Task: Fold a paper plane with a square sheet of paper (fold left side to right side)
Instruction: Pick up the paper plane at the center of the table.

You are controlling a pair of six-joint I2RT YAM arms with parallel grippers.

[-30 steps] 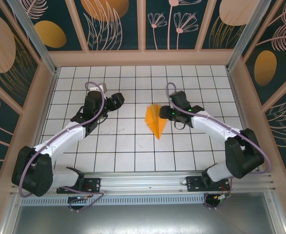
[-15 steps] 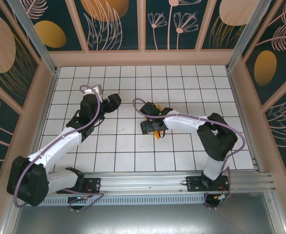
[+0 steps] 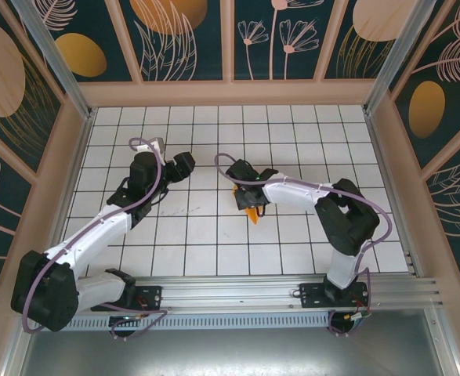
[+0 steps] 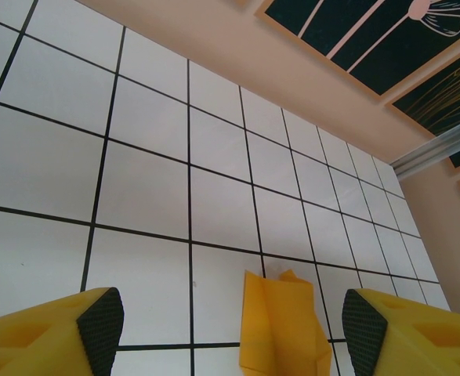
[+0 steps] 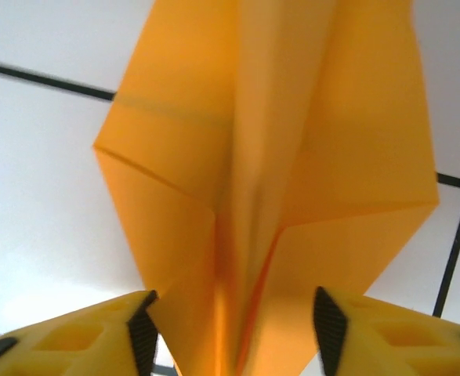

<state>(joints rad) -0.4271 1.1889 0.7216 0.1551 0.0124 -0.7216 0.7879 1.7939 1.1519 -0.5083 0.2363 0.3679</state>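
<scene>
White grid-tiled table (image 3: 214, 258). Left gripper (image 4: 231, 329) hovers left of centre, jaws wide apart, nothing held. Right gripper (image 5: 233, 321) straddles orange-yellow folded paper plane (image 5: 269, 157) at mid-table; clamped or loose, cannot tell.

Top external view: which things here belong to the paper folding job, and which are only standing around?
Belongs to the job: paper plane, creased orange-yellow paper; right gripper, astride it; left gripper, open, apart from it.
Just surroundings: white tiled table; painted wall panels; metal rail at the arm bases.
</scene>
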